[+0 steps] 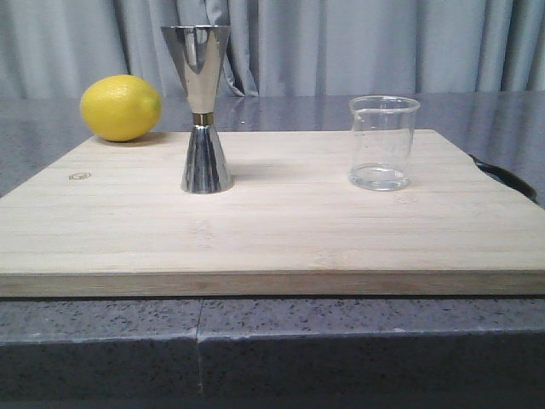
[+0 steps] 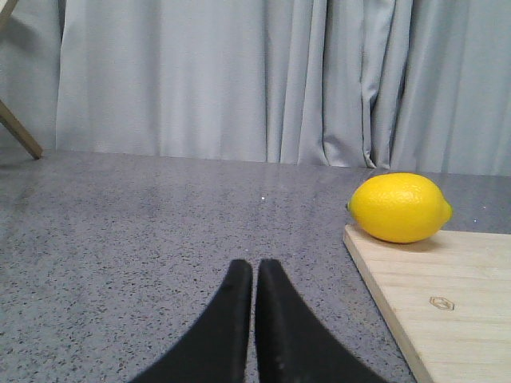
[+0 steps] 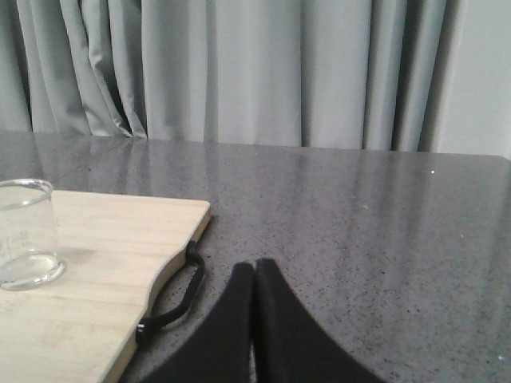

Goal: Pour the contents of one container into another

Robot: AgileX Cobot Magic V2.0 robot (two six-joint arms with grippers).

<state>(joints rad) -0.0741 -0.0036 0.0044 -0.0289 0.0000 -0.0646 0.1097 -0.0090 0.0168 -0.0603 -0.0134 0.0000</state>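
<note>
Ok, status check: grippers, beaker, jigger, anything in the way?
Left gripper and right gripper shut, empty. Beaker and jigger upright, apart, on the board. Lemon on the board's far-left corner, clear of both.

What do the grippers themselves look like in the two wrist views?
Both look alike: the left gripper and the right gripper each show two smooth matte black fingers, broad at the base and curving to slim tips. No cables, markings or pads are visible. The arms are out of view.

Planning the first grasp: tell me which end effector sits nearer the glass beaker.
Right. The right end effector is shut above the counter just off the board's handle side, the glass beaker close by. The left end effector is beyond the lemon end.
</note>
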